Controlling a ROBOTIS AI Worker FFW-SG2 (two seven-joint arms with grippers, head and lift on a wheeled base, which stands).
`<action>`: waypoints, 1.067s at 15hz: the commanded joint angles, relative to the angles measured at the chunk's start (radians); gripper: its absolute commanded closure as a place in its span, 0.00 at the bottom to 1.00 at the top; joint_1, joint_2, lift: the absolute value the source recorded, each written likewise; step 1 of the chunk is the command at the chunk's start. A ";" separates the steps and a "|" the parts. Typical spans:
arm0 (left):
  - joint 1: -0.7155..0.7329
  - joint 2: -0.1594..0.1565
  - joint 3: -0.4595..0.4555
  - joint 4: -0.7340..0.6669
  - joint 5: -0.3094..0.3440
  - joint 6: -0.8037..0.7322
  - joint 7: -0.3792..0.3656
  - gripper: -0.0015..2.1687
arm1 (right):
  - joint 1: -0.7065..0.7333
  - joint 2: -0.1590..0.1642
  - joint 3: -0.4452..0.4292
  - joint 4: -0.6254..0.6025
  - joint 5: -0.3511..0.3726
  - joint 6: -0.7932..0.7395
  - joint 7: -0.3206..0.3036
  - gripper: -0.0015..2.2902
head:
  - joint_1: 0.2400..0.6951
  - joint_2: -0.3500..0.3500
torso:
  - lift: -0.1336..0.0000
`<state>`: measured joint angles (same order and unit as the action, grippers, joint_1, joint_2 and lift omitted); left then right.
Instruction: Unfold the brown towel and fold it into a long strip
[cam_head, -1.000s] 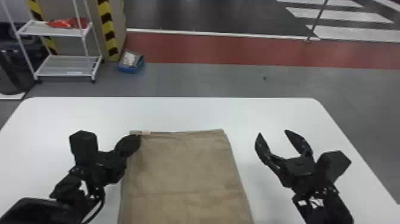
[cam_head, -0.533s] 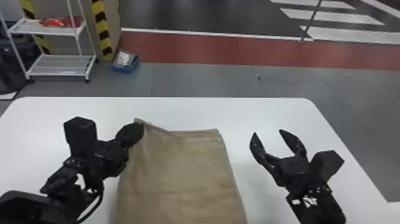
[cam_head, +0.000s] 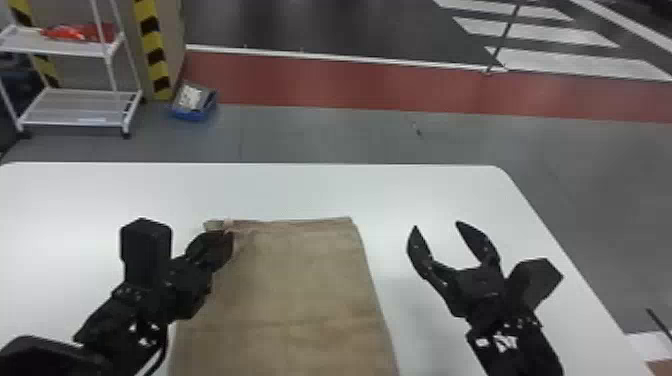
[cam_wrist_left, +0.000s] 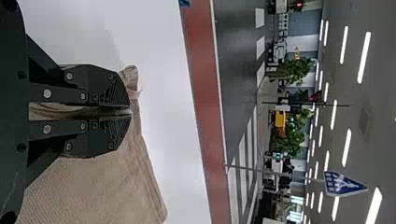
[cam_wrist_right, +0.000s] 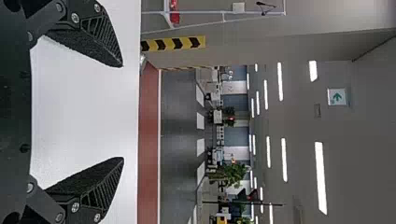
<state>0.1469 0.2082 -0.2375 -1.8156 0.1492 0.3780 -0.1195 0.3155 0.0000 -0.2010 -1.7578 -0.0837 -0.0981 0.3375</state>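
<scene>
The left gripper (cam_wrist_left: 130, 112) is clenched on the towel (cam_head: 295, 280) just inside its far left corner (cam_head: 214, 225), with a fold of cloth running back between its fingers and the tip of the corner poking out beyond them. From there the towel lies nearly flat on the table (cam_head: 425, 187), its near end running out of the head view. Beyond its right edge, well apart from it, the right gripper (cam_head: 436, 226) is over the table with fingers spread wide, grasping nothing.

The cloth looks light, limp and slightly rough, so it should neither break nor slip easily, but it will sag and crease wherever it is unsupported. Pushing would only ruck it up; it wants a pinch on the edge. For a long strip, I would take the left edge at two spots well apart, the far corner being one, so that the side comes over evenly. One grip alone risks a slanting fold.

Half a second ago the far left corner stood up in a peak; now it has sunk and the far edge runs almost straight. The left gripper has come nearer, while the right gripper has hardly moved over the table.
</scene>
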 joint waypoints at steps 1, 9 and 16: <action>0.005 -0.001 0.000 0.019 -0.007 -0.020 0.001 0.48 | -0.006 0.001 0.002 0.004 0.001 -0.001 0.000 0.08 | 1.00 0.25 | 0.07; 0.080 0.026 -0.072 -0.139 -0.023 0.103 0.001 0.48 | -0.006 0.001 0.002 0.017 -0.001 -0.007 0.000 0.08 | 1.00 0.21 | 0.07; 0.100 0.030 -0.108 -0.177 -0.028 0.140 -0.015 0.11 | 0.007 0.001 0.014 0.007 0.001 -0.016 0.000 0.08 | 1.00 0.12 | 0.07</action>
<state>0.2535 0.2376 -0.3478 -1.9983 0.1243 0.5191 -0.1356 0.3191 0.0000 -0.1910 -1.7465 -0.0841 -0.1141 0.3375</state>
